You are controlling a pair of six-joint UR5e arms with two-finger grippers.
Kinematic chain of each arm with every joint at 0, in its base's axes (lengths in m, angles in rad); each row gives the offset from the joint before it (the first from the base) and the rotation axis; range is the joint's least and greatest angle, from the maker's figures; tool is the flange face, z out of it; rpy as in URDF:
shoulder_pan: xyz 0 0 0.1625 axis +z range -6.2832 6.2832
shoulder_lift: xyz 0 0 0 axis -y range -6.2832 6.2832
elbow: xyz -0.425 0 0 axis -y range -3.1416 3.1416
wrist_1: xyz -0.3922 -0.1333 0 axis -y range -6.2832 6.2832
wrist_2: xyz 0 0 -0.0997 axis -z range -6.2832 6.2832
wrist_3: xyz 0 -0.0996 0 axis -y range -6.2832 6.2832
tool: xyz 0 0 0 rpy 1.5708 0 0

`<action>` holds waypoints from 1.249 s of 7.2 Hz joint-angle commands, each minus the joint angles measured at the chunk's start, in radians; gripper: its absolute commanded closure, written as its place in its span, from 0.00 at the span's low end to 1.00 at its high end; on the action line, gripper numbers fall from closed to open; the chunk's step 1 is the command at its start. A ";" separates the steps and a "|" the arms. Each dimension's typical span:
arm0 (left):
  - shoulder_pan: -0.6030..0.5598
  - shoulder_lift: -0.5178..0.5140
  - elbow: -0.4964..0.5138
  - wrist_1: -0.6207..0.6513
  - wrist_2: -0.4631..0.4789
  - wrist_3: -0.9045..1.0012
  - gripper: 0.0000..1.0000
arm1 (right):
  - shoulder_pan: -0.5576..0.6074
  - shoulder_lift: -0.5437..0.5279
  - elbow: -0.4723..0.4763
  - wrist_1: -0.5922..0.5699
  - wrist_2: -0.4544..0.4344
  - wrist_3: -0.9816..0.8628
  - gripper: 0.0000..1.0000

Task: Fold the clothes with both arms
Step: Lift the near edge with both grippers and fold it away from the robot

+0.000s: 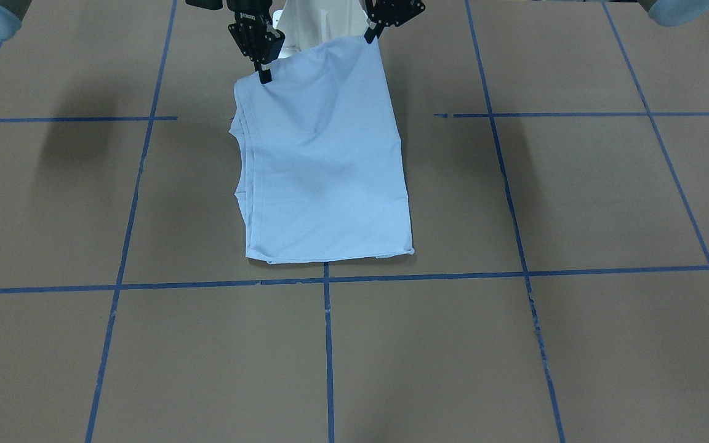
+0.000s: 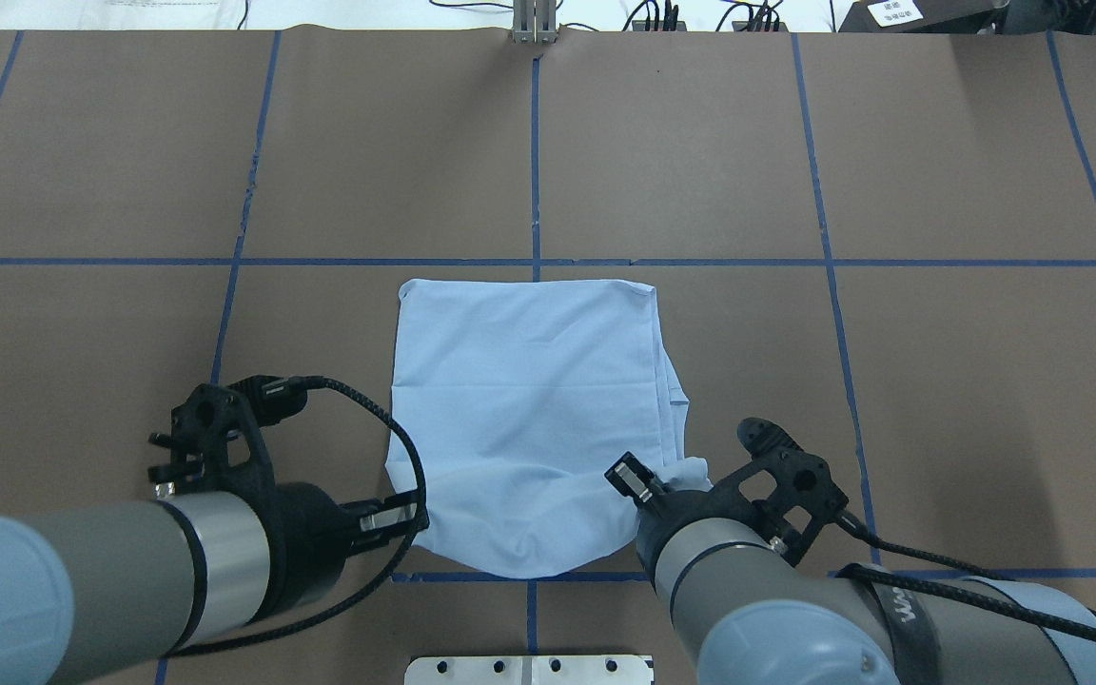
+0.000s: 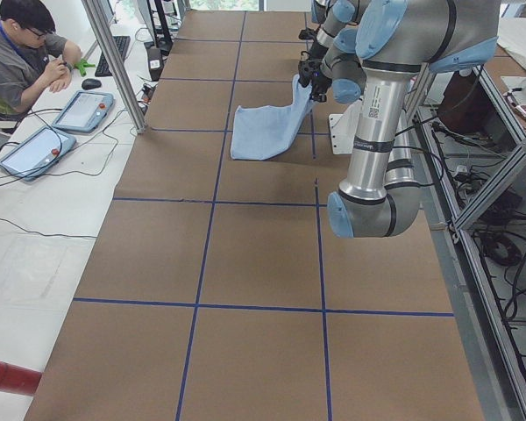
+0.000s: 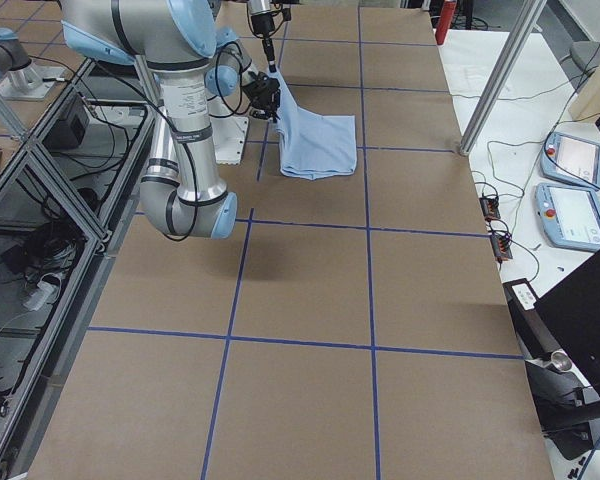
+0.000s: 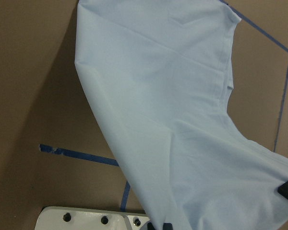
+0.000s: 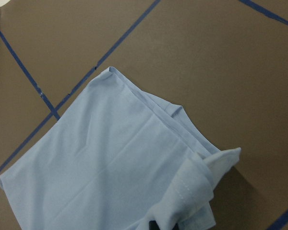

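Item: light blue T-shirt [image 1: 330, 166], folded into a layered rectangle, with no print showing. Location: on the brown table [image 1: 576, 197], directly in front of the white pedestal base [image 1: 314, 24]. The edge farthest from the base lies flat, and the edge nearest it is raised off the surface. Holders: left gripper [image 1: 368, 37], jaws pinched on one base-side corner; right gripper [image 1: 263, 75], jaws pinched on the other, where loose hems bunch. Handling, as judged: light, limp knit with no stiffness. It sags between the two pinches, and the stacked layers may slide apart. Best hold: corners or hemmed edges, catching every layer, with both corners carried evenly away from the base to keep the fold square.
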 commanded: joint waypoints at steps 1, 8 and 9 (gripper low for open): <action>-0.156 -0.067 0.165 -0.005 -0.065 0.125 1.00 | 0.108 0.032 -0.139 0.109 0.054 -0.065 1.00; -0.307 -0.152 0.688 -0.329 -0.062 0.255 1.00 | 0.299 0.176 -0.609 0.430 0.131 -0.188 1.00; -0.307 -0.155 0.688 -0.329 -0.062 0.255 1.00 | 0.302 0.186 -0.637 0.430 0.131 -0.191 1.00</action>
